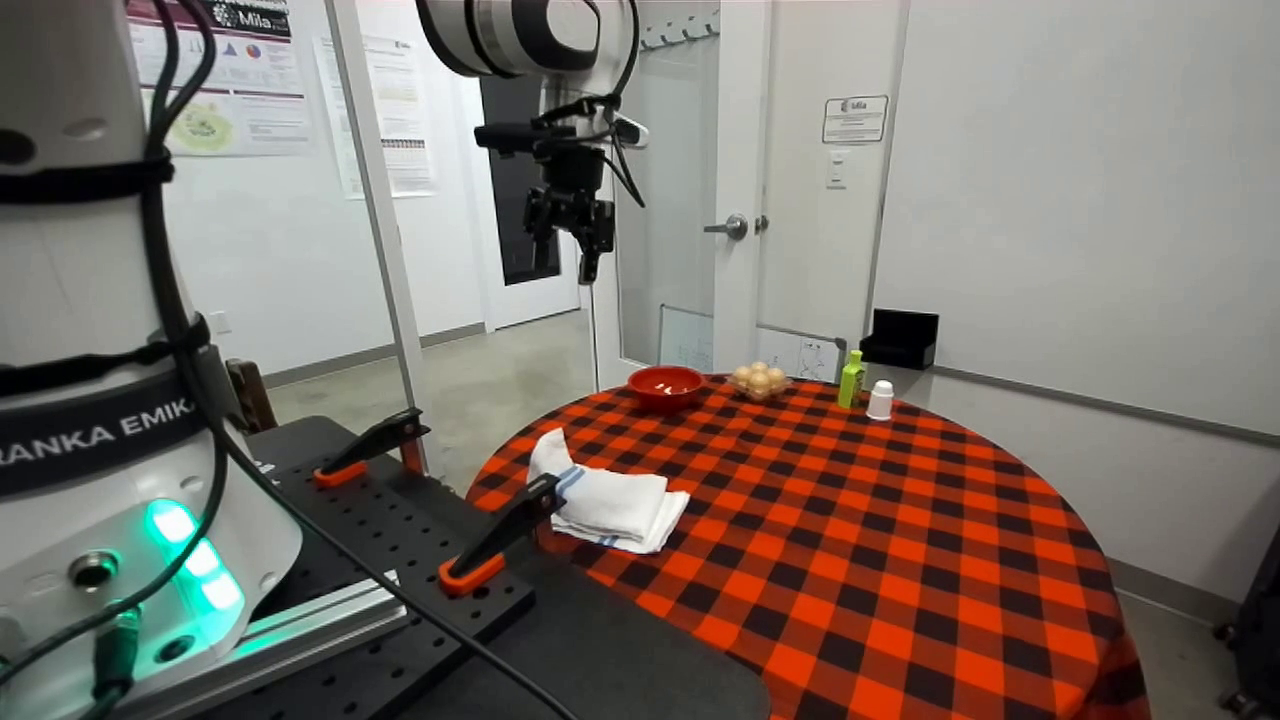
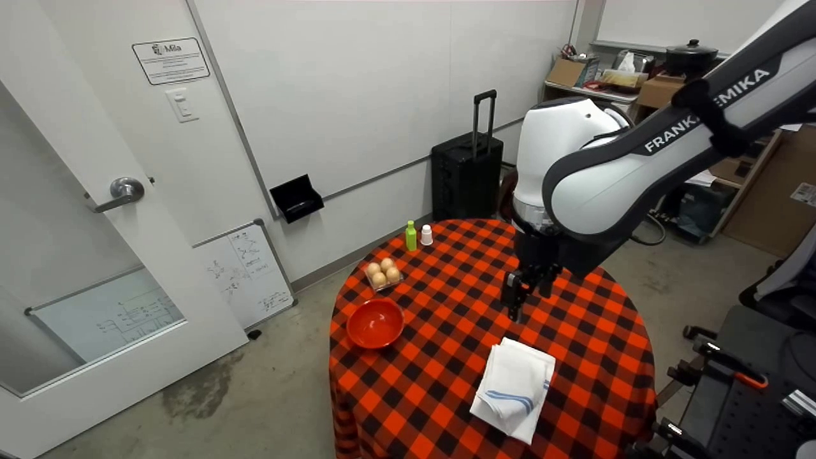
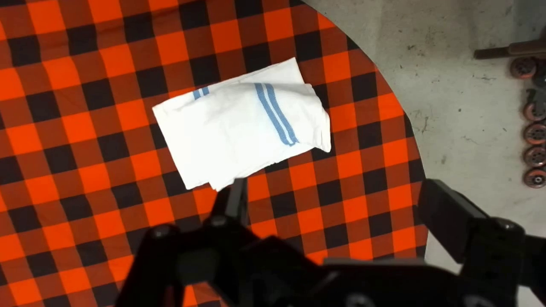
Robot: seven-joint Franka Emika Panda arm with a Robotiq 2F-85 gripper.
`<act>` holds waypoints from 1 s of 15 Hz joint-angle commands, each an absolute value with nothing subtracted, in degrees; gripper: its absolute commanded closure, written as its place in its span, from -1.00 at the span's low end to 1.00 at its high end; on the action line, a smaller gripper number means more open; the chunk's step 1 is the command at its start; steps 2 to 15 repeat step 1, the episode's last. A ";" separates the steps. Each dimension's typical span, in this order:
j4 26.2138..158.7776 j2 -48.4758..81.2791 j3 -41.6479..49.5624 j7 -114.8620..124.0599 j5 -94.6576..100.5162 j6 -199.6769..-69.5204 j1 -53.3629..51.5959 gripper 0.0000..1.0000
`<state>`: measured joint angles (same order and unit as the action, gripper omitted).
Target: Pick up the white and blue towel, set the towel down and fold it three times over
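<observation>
The white towel with blue stripes lies folded in layers on the checked tablecloth, seen in both exterior views [image 1: 615, 503] [image 2: 521, 373] and in the wrist view [image 3: 230, 128]. Its edges do not line up, and the layer with the double blue stripe is bunched at one end. In an exterior view that end stands up a little, partly behind a clamp. My gripper [image 1: 566, 262] is high above the table, apart from the towel. It also shows in an exterior view [image 2: 530, 301] and in the wrist view [image 3: 335, 184], where its fingers are wide apart with nothing between them.
A red bowl [image 1: 667, 388] [image 2: 375, 324], a carton of eggs [image 1: 759, 381] [image 2: 383, 274], a green bottle [image 1: 850, 381] [image 2: 411, 236] and a white bottle [image 1: 880, 401] [image 2: 426, 235] stand on the round table [image 1: 850, 540]. A black clamp [image 1: 505, 530] on the robot's base stands near the towel.
</observation>
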<state>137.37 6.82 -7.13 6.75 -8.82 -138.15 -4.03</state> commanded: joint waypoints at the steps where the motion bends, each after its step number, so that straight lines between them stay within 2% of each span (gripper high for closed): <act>1: 137.24 6.92 -6.54 6.68 -8.90 -138.01 -4.60 -1.00; 15: 137.24 6.92 -6.54 6.68 -8.90 -138.01 -4.60 -1.00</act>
